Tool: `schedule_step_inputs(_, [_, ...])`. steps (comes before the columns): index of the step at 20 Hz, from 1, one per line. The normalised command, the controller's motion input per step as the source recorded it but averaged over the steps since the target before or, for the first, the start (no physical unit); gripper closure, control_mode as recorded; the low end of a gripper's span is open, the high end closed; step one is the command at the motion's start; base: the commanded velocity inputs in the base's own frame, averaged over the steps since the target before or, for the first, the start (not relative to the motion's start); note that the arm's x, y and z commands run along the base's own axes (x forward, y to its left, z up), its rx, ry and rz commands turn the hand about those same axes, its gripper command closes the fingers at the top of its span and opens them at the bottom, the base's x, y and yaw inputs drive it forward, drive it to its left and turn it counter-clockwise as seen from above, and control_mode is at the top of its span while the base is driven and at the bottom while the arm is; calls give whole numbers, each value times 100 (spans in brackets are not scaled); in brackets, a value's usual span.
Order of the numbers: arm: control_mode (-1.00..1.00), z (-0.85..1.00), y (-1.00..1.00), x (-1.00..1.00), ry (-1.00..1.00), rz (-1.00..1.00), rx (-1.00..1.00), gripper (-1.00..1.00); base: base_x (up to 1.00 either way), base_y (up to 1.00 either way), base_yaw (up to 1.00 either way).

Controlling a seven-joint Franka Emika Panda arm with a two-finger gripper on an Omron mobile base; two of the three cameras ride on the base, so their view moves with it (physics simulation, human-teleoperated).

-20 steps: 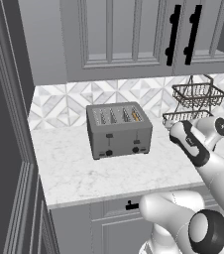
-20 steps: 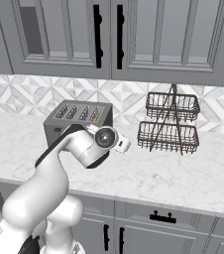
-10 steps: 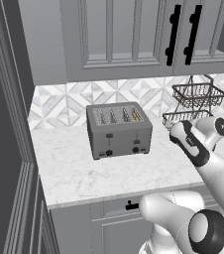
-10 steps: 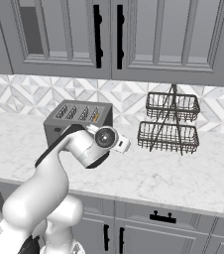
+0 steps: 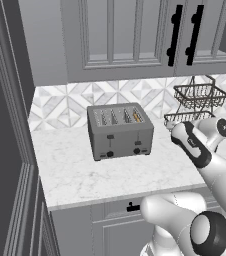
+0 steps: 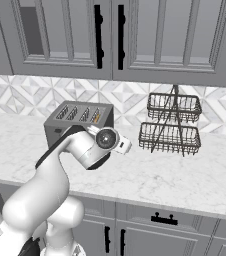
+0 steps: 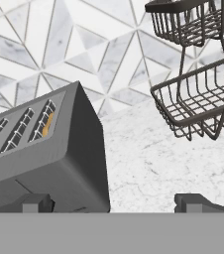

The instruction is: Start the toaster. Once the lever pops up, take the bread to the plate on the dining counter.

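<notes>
1. Toaster [image 5: 120, 131] is sitting in the middle of the left base view, on the marble table [image 5: 85, 175] against the tiled backsplash [image 5: 60, 105], its four slots facing up.
2. Bread [image 5: 137, 116] is peeking out as a tan strip in the rightmost slot; from the hand view it is glowing orange-tan [image 7: 46, 124] at centre left of the frame, inside the slot nearest the toaster's end wall.
3. Lever [image 5: 138, 141] is showing as the right-hand black tab on the toaster's front, up near the top of its track, with a round knob below it.
4. Arm is rising from the lower right of the left base view, and the hand is hanging to the right of the toaster, well apart from it.
5. Jaws [image 7: 114, 202] are standing wide apart at the bottom of the hand view, one dark tip [image 7: 36, 203] at lower left and the other at lower right, gripping nothing.
6. Wire basket rack [image 6: 170, 125] is standing right of centre in the right base view, two tiers, on the same table beside the toaster.
7. Cabinet doors [image 6: 110, 35] with black handles are running across the top of the frame.
</notes>
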Motion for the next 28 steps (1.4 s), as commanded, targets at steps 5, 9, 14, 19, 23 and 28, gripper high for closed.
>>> schedule_step_inputs(5, [-100,0,0,0,0,0,0,-100,0,0,0])
schedule_step_inputs(9, [-100,0,0,0,0,0,0,-100,0,0,0])
schedule_step_inputs(14, [-100,0,0,0,0,0,0,-100,0,0,0])
schedule_step_inputs(19, [-100,0,0,0,0,0,0,-100,0,0,0])
schedule_step_inputs(23, [-100,0,0,0,0,0,0,-100,0,0,0])
schedule_step_inputs(28, [-100,0,0,0,0,0,0,-100,0,0,0])
